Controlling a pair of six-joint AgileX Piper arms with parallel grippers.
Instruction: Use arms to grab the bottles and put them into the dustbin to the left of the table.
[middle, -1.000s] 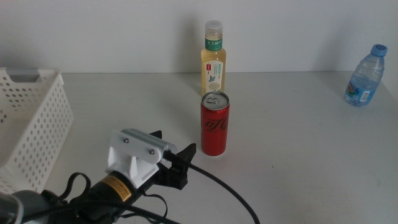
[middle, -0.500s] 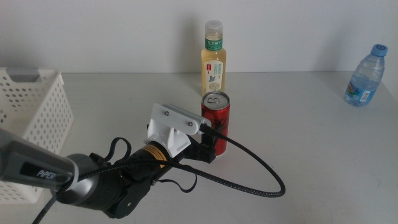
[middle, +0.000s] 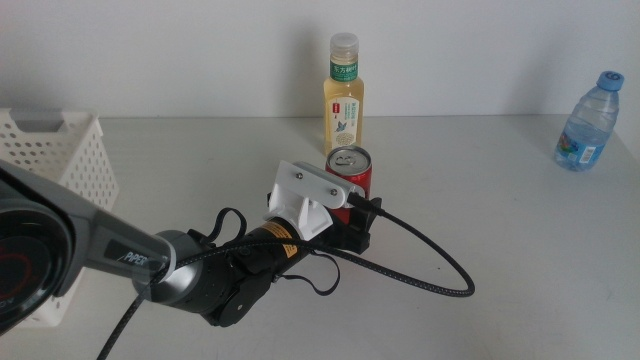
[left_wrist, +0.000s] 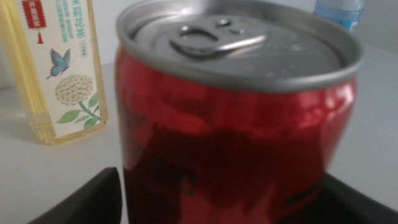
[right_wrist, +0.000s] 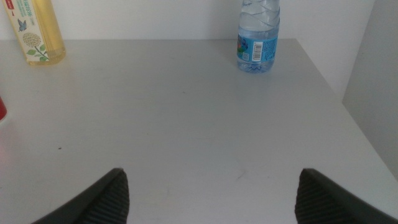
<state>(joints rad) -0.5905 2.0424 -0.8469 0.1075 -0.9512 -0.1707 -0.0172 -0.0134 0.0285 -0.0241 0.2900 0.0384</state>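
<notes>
One upright red can (left_wrist: 239, 130), top up, between spread left claw (middle: 355, 218) jaws, right claw (right_wrist: 211, 193) apart

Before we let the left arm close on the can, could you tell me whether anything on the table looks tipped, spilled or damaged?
Nothing stands out. The red can, the tea bottle and the water bottle all stand upright on a dry table. The left gripper has its open jaws either side of the can; the right gripper waits open.
</notes>
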